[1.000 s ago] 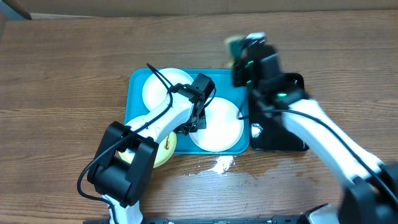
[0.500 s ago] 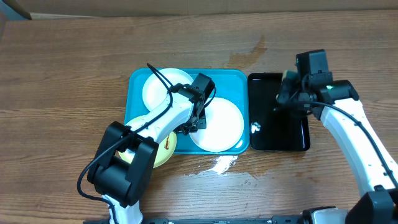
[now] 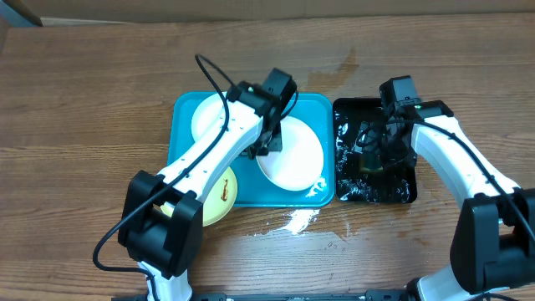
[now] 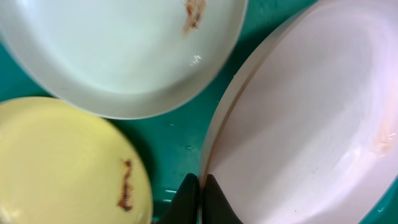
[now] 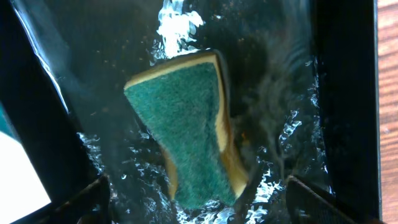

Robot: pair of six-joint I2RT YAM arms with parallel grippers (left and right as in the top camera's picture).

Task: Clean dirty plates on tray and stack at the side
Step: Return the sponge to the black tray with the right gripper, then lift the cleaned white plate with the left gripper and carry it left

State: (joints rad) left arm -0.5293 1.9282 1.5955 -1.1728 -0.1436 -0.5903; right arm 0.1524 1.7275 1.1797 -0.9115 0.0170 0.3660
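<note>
Clamping the white plate (image 4: 298,124) in our left jaws, we hang the right jaws released over the sponge (image 5: 186,130). We should descend centred.

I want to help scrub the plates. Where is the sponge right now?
The sponge lies green side up in the splashing water of the black tray, on the right in the overhead view, next to the blue tray.

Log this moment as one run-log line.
left gripper: shut on white plate rim, tilted over turquoise tray | right gripper: open above sponge in wet black tray
</note>
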